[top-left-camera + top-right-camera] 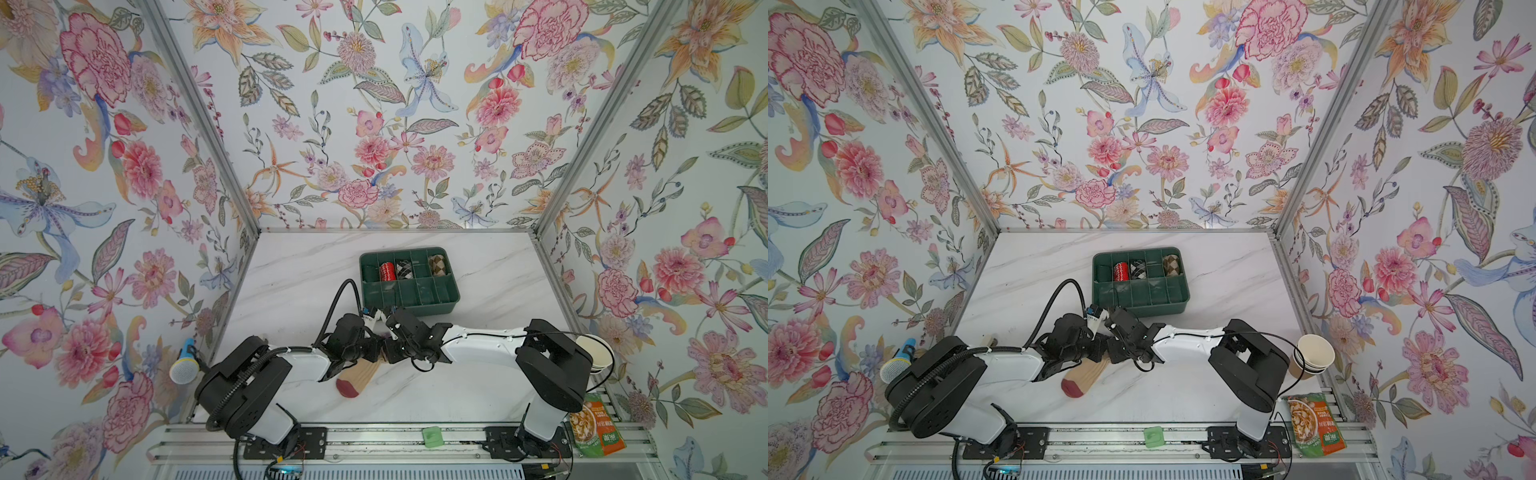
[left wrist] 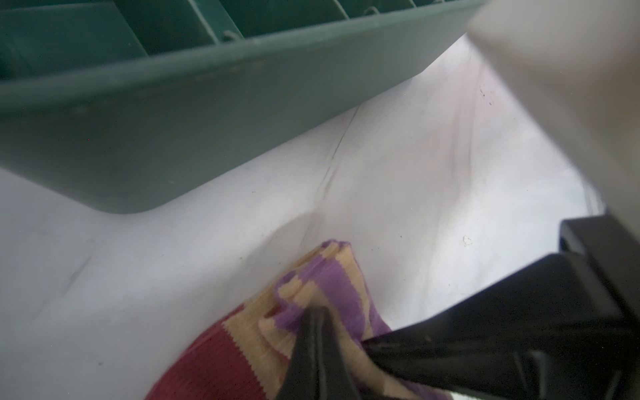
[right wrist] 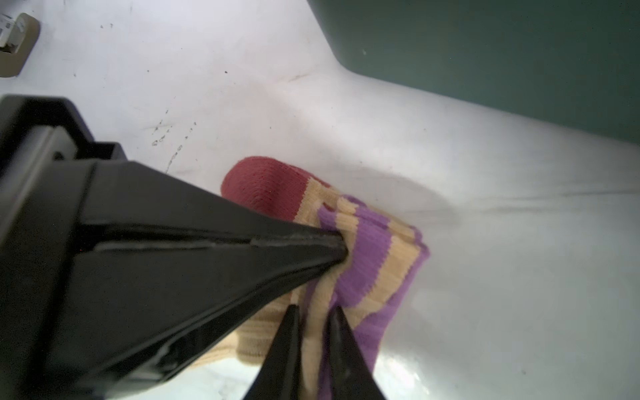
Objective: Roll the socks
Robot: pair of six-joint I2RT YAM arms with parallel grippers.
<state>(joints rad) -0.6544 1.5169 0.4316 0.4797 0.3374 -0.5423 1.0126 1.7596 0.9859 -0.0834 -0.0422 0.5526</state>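
Observation:
A sock (image 1: pixel 360 376) (image 1: pixel 1086 374) with a tan body, maroon toe and purple-and-tan striped cuff lies on the marble table in front of the green tray. The two wrists meet over its cuff end and hide it in both top views. In the left wrist view my left gripper (image 2: pixel 317 311) is shut on a bunched fold of the cuff (image 2: pixel 322 277). In the right wrist view my right gripper (image 3: pixel 313 308) has its jaws a narrow gap apart with a fold of the sock (image 3: pixel 374 249) pinched between them. The left gripper's tip (image 3: pixel 341 249) bites the cuff just beside it.
The green divided tray (image 1: pixel 409 307) (image 1: pixel 1142 306) stands just behind the grippers, with rolled socks (image 1: pixel 387 272) in its back row. A toy microphone (image 1: pixel 185 365) lies at the left edge. Paper cups (image 1: pixel 594 353) and a snack packet (image 1: pixel 596 428) sit at the right.

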